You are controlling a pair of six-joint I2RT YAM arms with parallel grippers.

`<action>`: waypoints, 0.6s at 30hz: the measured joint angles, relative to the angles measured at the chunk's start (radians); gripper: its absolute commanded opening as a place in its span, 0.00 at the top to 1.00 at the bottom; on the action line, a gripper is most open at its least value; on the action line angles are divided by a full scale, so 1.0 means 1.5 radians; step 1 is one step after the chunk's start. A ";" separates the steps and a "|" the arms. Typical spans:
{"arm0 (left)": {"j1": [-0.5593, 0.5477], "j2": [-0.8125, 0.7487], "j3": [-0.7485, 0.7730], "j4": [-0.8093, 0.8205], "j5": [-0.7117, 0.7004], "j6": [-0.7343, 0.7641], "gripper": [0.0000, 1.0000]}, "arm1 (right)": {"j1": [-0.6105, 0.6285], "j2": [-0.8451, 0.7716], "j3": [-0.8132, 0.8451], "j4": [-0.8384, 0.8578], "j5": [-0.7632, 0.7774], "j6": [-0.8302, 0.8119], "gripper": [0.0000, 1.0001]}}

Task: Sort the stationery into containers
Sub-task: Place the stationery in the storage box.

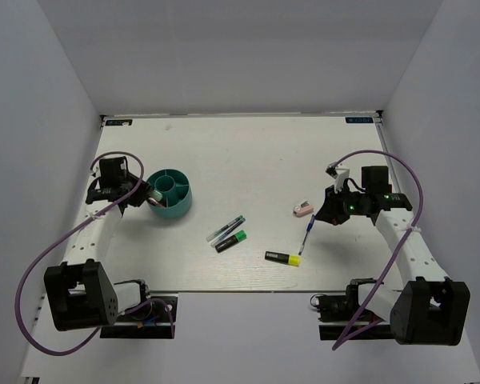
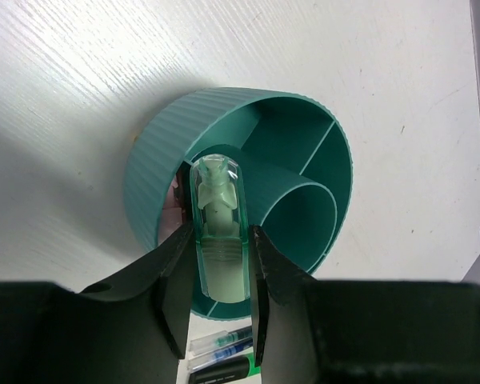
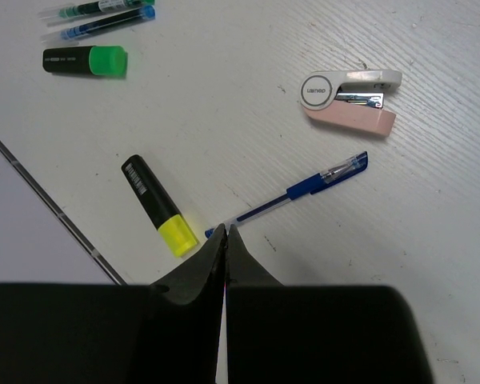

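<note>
My left gripper (image 2: 220, 240) is shut on a mint-green stubby piece (image 2: 218, 200) and holds it over the near compartment of the round teal organiser (image 2: 160, 152), at the table's left (image 1: 174, 213). Something pink (image 2: 174, 210) lies inside, beside the piece. My right gripper (image 3: 225, 228) is shut and empty, well above the table, near the capped end of a slim blue pen (image 3: 304, 190). Near it lie a pink-white piece (image 3: 348, 100) and a yellow-black highlighter (image 3: 158, 205). A green-black highlighter (image 1: 231, 241) and two slim pens (image 1: 226, 229) lie mid-table.
White walls close in the table on three sides. The arm bases and purple cables (image 1: 32, 272) sit at the near edge. The table's edge (image 3: 40, 200) runs close to the yellow-black highlighter in the right wrist view.
</note>
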 measured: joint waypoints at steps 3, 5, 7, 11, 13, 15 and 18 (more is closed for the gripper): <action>0.000 0.003 0.000 0.004 0.001 -0.001 0.54 | 0.000 0.000 0.000 -0.001 -0.001 -0.002 1.00; 0.000 0.003 -0.002 0.007 0.003 -0.003 0.46 | 0.000 0.000 0.000 -0.001 -0.002 -0.002 1.00; 0.000 0.004 -0.002 0.009 0.005 -0.004 0.41 | 0.000 0.000 0.000 -0.001 -0.002 -0.002 1.00; 0.000 0.004 -0.002 0.009 0.007 -0.006 0.39 | 0.000 0.000 0.000 -0.002 -0.002 -0.004 0.99; 0.000 0.003 -0.002 0.009 0.007 -0.004 0.39 | 0.000 0.000 0.000 -0.002 -0.002 -0.006 0.94; 0.001 0.001 -0.002 0.006 0.008 -0.001 0.56 | 0.000 0.000 0.000 -0.002 -0.003 -0.009 0.77; 0.000 -0.019 -0.001 -0.005 0.007 0.010 0.88 | 0.000 0.000 0.000 -0.005 -0.009 -0.017 0.55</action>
